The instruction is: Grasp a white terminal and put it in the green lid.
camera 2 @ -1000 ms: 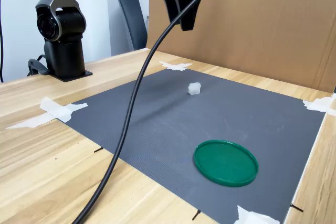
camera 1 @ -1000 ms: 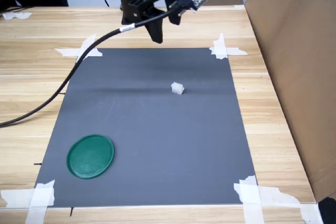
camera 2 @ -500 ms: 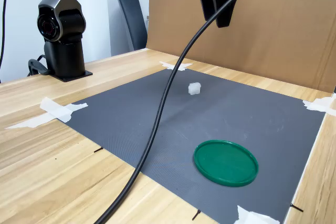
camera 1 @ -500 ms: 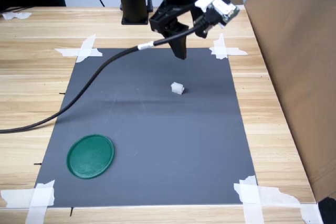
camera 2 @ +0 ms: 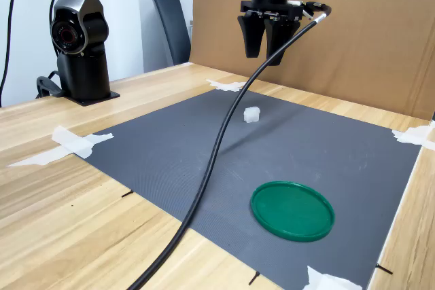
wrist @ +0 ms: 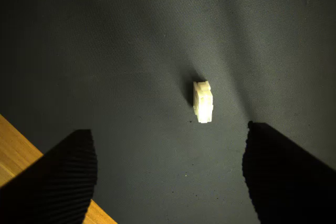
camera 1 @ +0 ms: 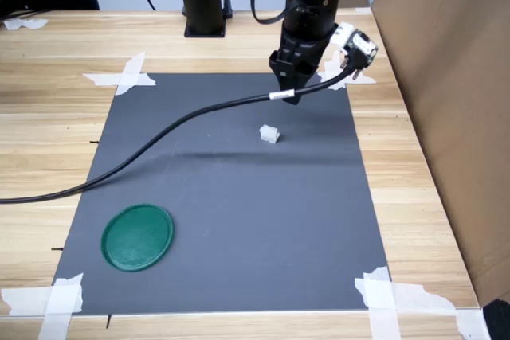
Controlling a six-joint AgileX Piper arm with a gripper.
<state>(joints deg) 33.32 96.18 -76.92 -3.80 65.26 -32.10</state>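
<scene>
Jaws [camera 2: 264, 52] spread apart, nothing between them, hanging above the dark grey mat [camera 1: 239, 220] and pointed straight down. White terminal [camera 1: 269, 134] sitting on the mat, alone, not touched by anything. In the wrist view the terminal [wrist: 202, 102] shows up as a pale little block between the two dark fingers [wrist: 63, 182] but further out past their tips, clearly below them with mat all around. Green lid [camera 1: 137, 236] lying flat on the same mat, well apart from the terminal, over by the corner nearest the first exterior view's lower left. Same lid [camera 2: 292, 210] in the second exterior view sits closer to the camera than the terminal [camera 2: 252, 115]. Black cable [camera 1: 143, 149] drooping from the wrist and trailing across the mat, passing near the terminal without touching it. Mat taped at its corners with white tape strips [camera 1: 123, 76] onto the wooden worktop [camera 1: 48, 117]. Brown cardboard wall [camera 1: 454, 101] standing along the worktop edge beyond the terminal.
</scene>
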